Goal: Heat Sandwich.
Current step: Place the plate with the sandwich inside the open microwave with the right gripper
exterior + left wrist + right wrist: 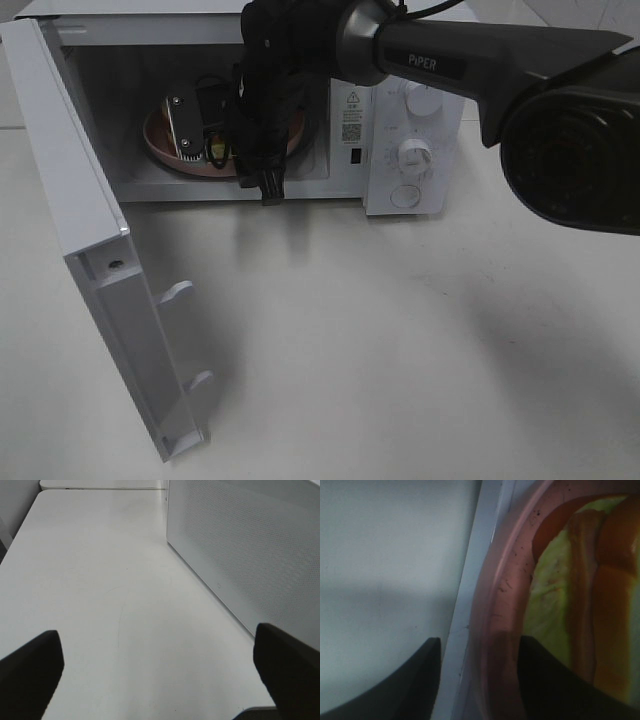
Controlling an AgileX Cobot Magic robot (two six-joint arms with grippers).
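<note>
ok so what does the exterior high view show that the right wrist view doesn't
Only the exterior high view shows the microwave, its door swung open, its dials and the right arm reaching into the cavity. Only the right wrist view shows the sandwich filling up close, green and orange layers, and the right gripper, jaws apart astride the rim of the pink plate. Both show the pink plate.

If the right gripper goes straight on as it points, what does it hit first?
Probably the pink plate: its rim sits between the right gripper's fingers. The sandwich lies just beyond.
</note>
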